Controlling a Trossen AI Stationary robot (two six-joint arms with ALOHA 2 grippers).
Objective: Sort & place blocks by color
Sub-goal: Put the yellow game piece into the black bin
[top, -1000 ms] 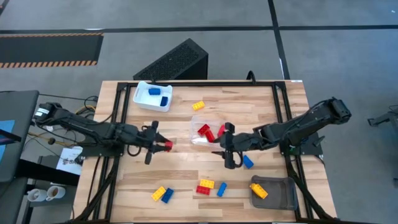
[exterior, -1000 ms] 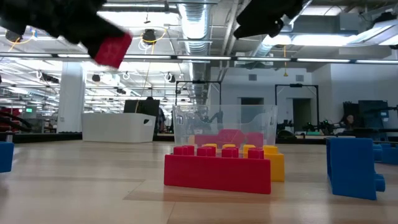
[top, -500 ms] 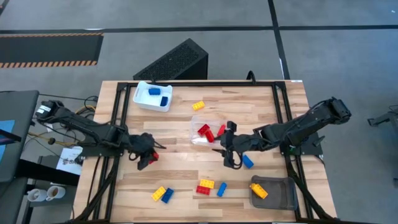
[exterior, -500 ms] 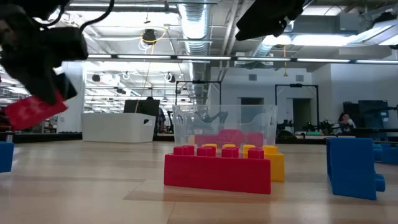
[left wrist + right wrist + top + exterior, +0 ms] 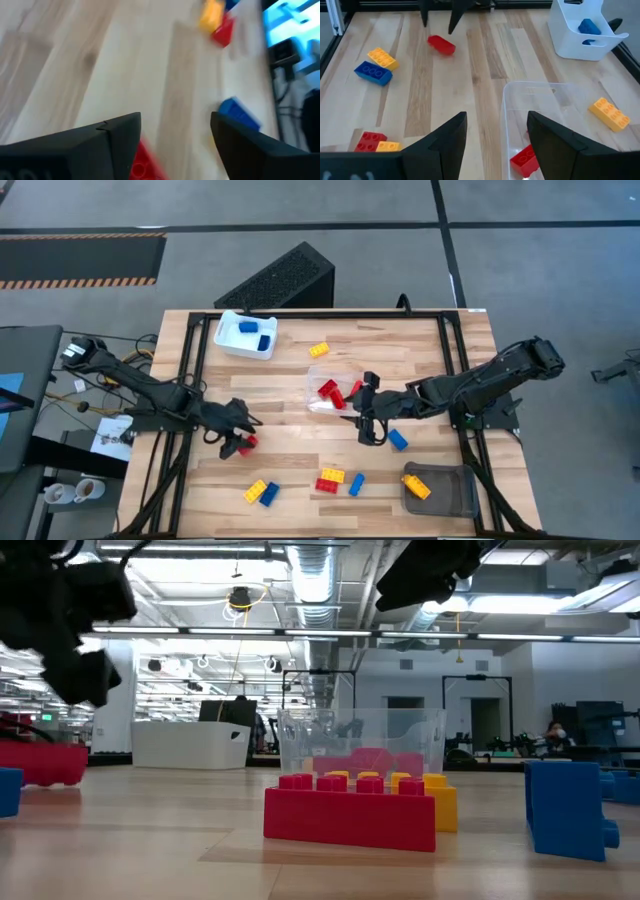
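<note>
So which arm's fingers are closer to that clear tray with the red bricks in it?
The right. Its gripper hangs at the clear tray's edge; the left gripper is well off to the side, above a loose red brick.

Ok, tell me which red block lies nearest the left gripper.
The lone red block on bare wood right beside the open left gripper. The other reds sit in the clear tray or against a yellow block.

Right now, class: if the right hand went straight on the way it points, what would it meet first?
Probably the clear tray directly ahead of the right hand; its near end lies between the open fingers, though depth is uncertain.
</note>
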